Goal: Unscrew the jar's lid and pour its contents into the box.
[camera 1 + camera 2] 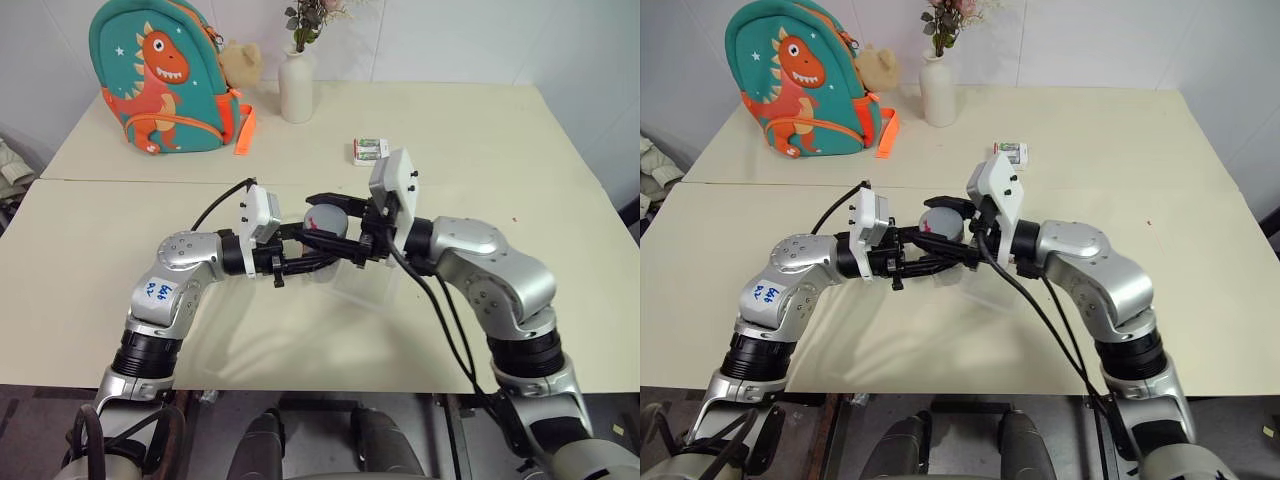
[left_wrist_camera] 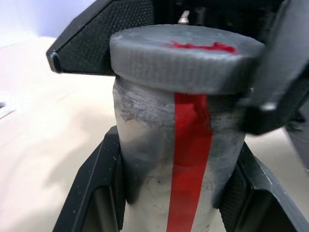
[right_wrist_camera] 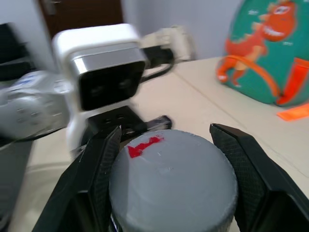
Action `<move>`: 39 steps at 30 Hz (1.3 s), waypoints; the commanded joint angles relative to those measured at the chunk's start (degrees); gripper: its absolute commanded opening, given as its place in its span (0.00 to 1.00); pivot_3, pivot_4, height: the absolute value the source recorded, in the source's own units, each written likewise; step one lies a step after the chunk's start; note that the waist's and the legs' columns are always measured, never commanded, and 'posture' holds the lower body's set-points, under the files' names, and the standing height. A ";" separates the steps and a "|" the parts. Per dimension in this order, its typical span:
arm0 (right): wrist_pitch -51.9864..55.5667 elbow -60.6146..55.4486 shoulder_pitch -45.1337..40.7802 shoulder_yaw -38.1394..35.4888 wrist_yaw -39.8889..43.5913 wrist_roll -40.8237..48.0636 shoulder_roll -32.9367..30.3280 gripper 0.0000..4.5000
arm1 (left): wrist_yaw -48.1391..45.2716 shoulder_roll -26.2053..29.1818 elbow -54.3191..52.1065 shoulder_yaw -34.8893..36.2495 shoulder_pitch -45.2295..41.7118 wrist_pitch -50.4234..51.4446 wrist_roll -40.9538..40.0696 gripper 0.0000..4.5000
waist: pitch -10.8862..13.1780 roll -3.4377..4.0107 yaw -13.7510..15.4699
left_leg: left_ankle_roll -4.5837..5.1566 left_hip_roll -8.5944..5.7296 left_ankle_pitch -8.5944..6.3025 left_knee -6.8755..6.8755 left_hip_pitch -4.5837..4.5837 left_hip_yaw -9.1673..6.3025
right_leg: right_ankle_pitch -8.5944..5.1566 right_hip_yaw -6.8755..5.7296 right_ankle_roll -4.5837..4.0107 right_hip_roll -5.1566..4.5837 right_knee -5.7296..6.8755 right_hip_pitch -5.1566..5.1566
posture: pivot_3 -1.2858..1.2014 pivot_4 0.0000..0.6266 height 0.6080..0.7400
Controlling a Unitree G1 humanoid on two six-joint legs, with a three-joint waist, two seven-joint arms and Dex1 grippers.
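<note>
Now the left gripper clamps the slim silver jar with its red stripe, holding it upright above the cream table. Meanwhile the right gripper pinches the round grey lid atop it. Just below them, seemingly, sits the clear plastic box.

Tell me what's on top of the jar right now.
The lid sits on the jar, red mark up, with the right gripper shut on its rim. The left gripper holds the jar's body. The contents are hidden.
</note>
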 commanded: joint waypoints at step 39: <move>0.47 -1.71 -5.03 -3.46 7.09 6.58 -3.17 0.99 | -7.73 1.67 1.39 3.01 -1.02 -5.74 -3.61 0.44 | 0.02 0.02 0.08 | -0.01 0.02 -0.03 0.00 -0.01 -0.01 | -0.02 -0.02 -0.02 0.01 -0.06 0.00 | 0.52 0.24 1.00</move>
